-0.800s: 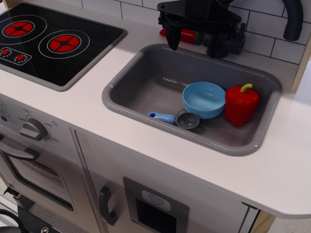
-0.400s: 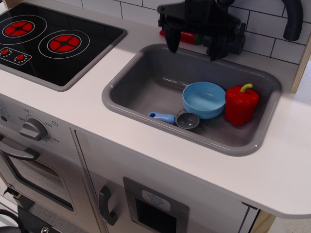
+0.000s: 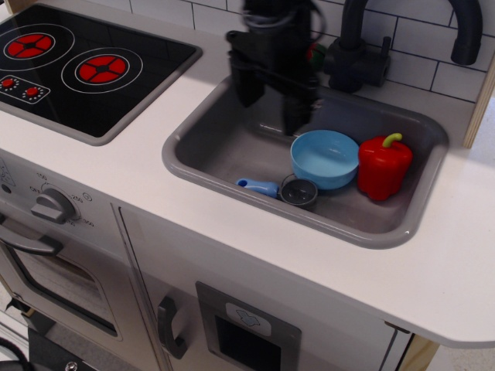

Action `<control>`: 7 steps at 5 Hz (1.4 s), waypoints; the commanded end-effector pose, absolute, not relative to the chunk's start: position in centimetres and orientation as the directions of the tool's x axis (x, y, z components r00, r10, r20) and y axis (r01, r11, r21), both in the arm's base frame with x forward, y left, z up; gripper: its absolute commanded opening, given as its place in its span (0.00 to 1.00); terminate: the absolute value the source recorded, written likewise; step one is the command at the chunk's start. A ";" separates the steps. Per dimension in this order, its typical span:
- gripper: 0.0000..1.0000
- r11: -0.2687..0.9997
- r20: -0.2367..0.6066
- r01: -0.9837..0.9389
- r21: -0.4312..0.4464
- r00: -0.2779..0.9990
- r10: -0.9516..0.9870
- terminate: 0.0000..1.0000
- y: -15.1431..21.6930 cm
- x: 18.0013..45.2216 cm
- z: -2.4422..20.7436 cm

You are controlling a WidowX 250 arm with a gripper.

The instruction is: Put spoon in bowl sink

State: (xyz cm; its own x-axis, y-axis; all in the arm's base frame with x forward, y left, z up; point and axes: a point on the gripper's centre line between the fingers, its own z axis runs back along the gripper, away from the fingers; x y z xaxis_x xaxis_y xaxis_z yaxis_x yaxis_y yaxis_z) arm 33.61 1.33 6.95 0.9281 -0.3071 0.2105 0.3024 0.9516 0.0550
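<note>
Moved: tool now lower-left, over sink | fingers wide | spoon below-right, apart

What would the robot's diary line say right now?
phase: approach | gripper: open, empty, above sink | spoon: on sink floor beside bowl | bowl: empty

You're looking at the black gripper, blurred, hanging with its jaws spread over the left part of the grey rectangular sink basin. On the basin floor your small spoon with the light blue handle and grey scoop lies just in front of the round light blue plastic bowl. A red toy bell pepper stands against the bowl's right side.
</note>
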 end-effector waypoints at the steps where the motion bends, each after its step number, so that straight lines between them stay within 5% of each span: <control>1: 1.00 0.881 0.118 0.472 0.017 0.874 -0.471 0.00 3.5 34.8 3.9; 5: 1.00 0.802 0.020 0.595 0.055 0.803 -0.596 0.00 3.3 32.6 -1.3; 7: 1.00 0.771 0.017 0.636 -0.001 0.771 -0.636 0.00 2.7 31.9 -1.8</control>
State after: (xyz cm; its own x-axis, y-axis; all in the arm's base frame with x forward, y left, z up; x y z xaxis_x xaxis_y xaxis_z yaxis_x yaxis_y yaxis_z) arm 31.46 2.36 -2.77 0.7801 -0.6257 0.0031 0.6256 0.7798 -0.0230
